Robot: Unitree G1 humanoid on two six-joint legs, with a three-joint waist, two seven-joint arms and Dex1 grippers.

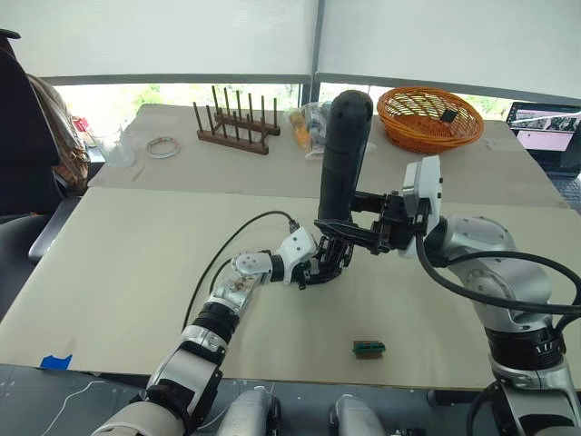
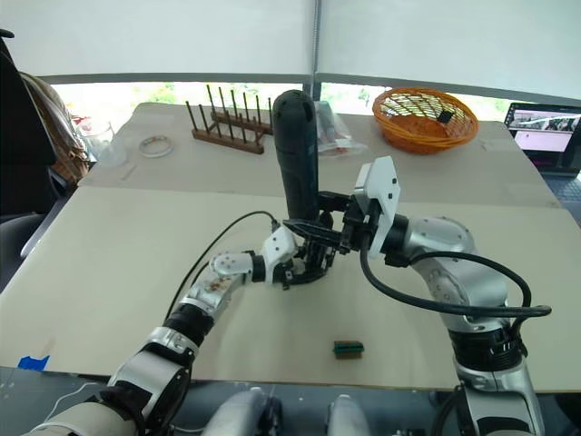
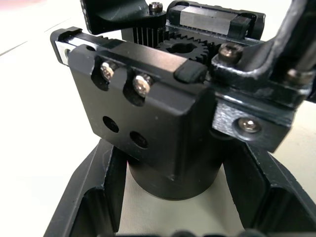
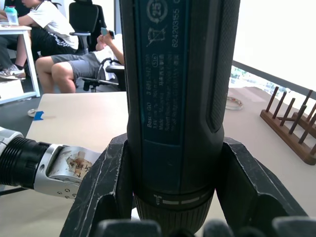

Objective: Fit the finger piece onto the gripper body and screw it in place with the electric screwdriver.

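Observation:
The electric screwdriver (image 1: 345, 150), a thick black cylinder, stands upright with its rounded end up. My right gripper (image 1: 349, 234) is shut on its lower part, and its fingers (image 4: 101, 190) press both sides of the barrel (image 4: 173, 98). The bit is hidden below. Directly under it is the gripper body (image 1: 325, 263), a squat black mechanism on the table. My left gripper (image 1: 316, 270) is shut on its round base (image 3: 170, 177). Two screws (image 3: 140, 85), a toothed gear and a rack show on the body's top. I cannot make out the finger piece apart from the body.
A small green-and-black block (image 1: 369, 348) lies near the front edge. At the back stand an orange basket (image 1: 428, 116), a wooden peg rack (image 1: 238, 123), a tape roll (image 1: 163, 145) and a laptop (image 1: 549, 127). Seated people (image 4: 59, 44) show beyond the table.

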